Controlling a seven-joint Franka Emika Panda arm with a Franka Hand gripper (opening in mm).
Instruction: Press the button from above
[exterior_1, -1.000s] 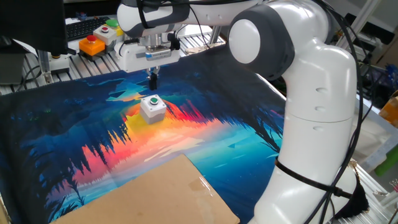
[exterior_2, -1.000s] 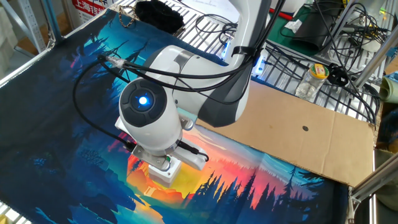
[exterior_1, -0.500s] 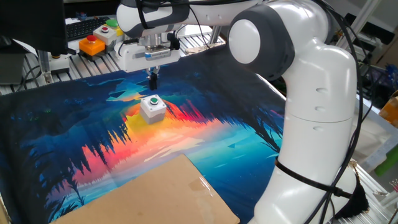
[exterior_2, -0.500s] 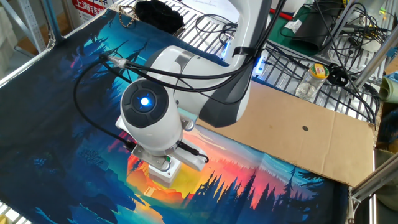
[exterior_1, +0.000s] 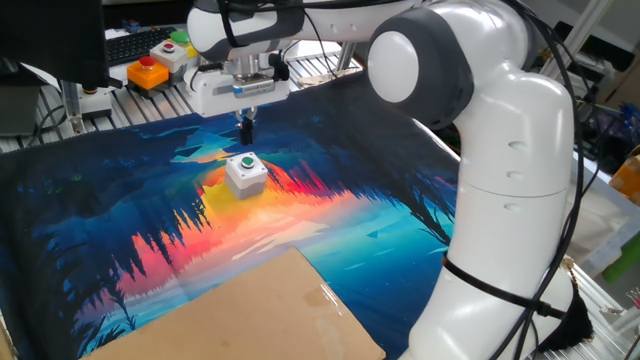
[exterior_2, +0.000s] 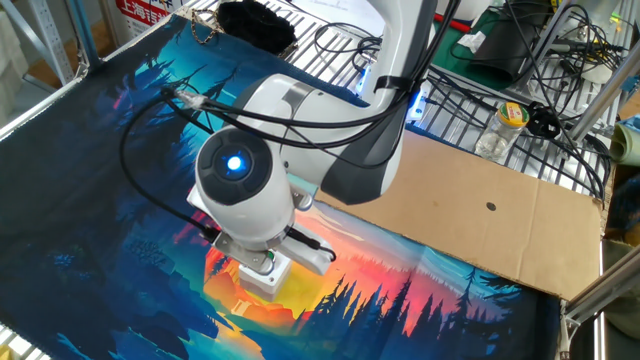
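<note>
The small green button sits on top of a white-grey square box on the colourful mat. My gripper points down at a slight tilt, its dark fingertips shut together in one narrow tip. The tip hangs a short way above the button and slightly behind it, not touching it. In the other fixed view my wrist hides the fingertips and most of the button; only a corner of the box shows under it.
An orange-yellow box with a red button and a grey box with green and red buttons stand at the back left, off the mat. A cardboard sheet lies at the mat's near edge. Cables and clutter lie on the rack behind.
</note>
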